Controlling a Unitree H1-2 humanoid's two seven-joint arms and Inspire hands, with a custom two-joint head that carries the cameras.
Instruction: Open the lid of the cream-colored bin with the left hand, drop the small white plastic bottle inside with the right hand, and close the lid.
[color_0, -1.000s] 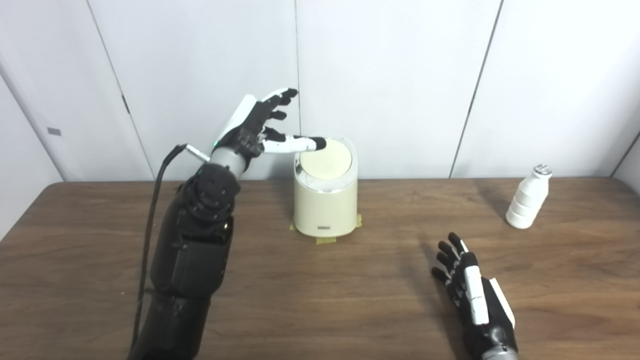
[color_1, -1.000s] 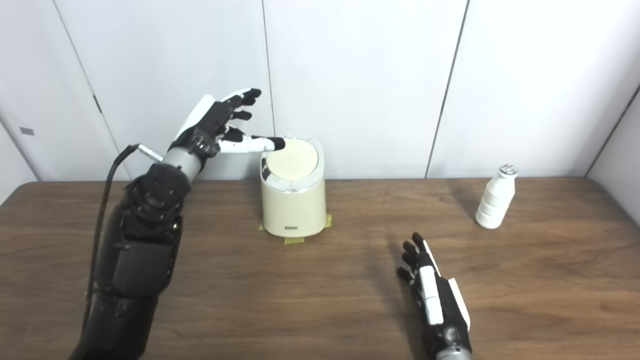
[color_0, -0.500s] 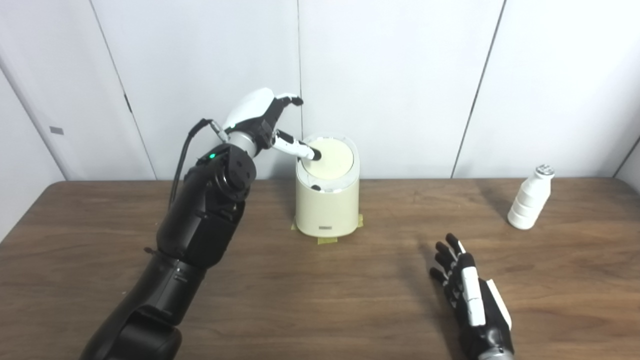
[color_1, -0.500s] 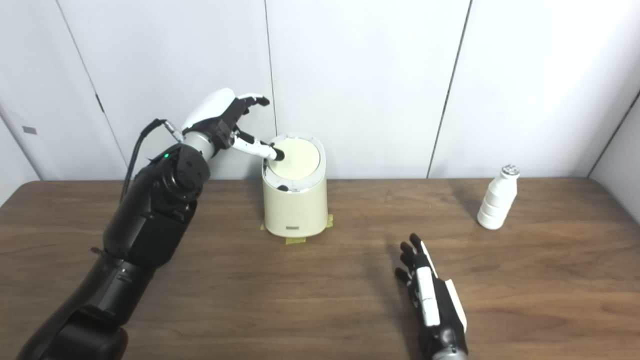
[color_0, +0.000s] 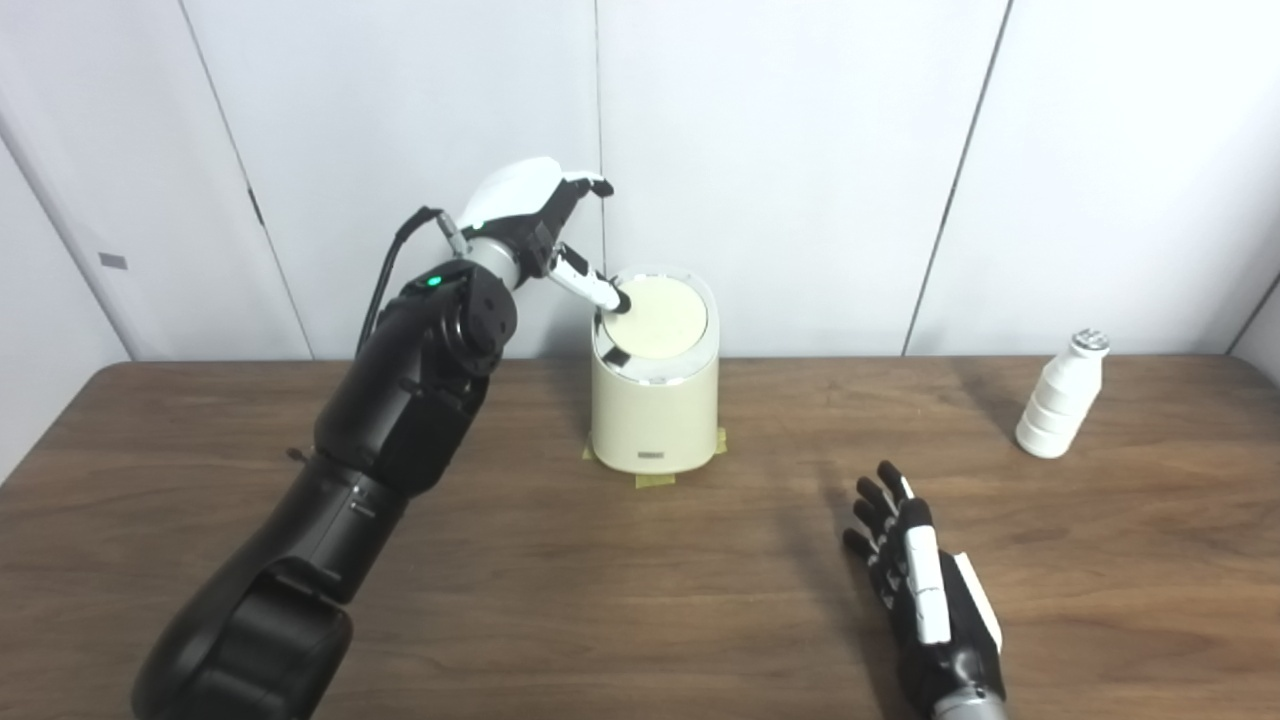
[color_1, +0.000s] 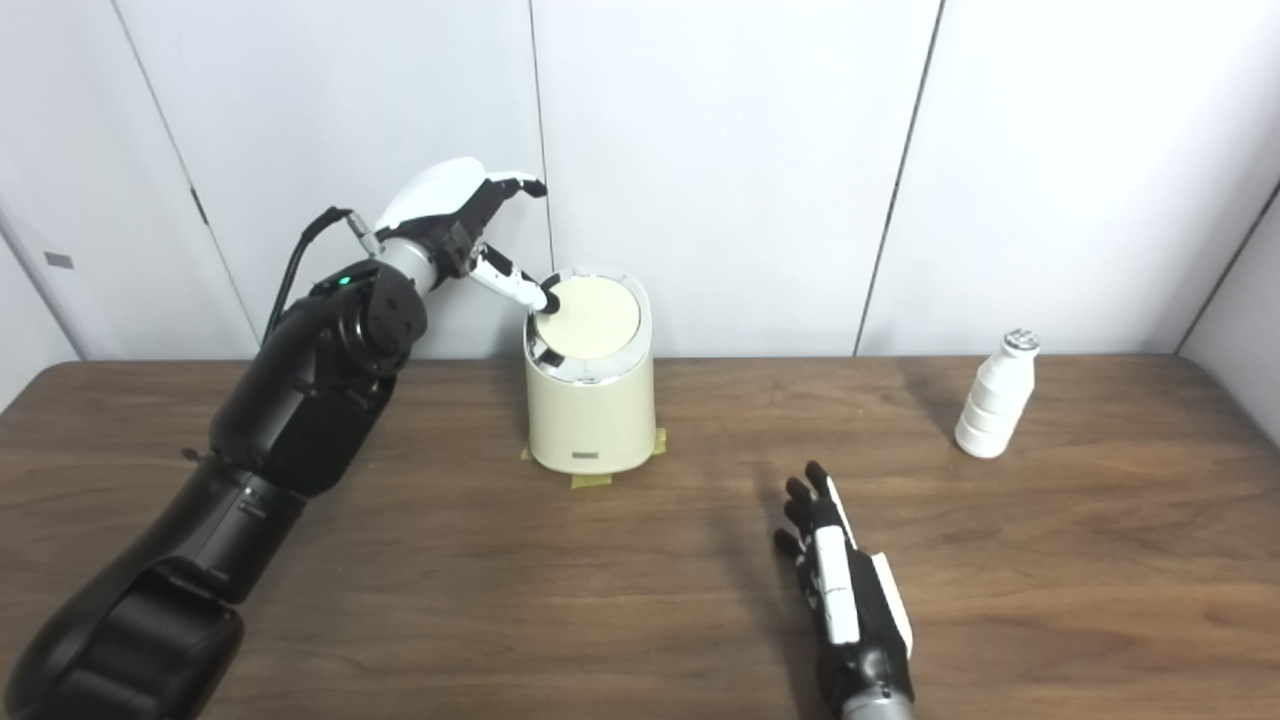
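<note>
Left eye view: left hand (color_0: 530, 215) raised beside cream bin (color_0: 652, 400), one digit pressed on left edge of closed lid (color_0: 658, 318), other fingers (color_0: 590, 184) curled apart, nothing held. Small white bottle (color_0: 1060, 398) upright on bench (color_0: 640, 600), well right of bin.

Right eye view: right hand (color_1: 848, 590) low over bench, fingers (color_1: 806, 505) spread, empty, well apart from bottle. Yellow tape (color_1: 590, 480) under bin base.
</note>
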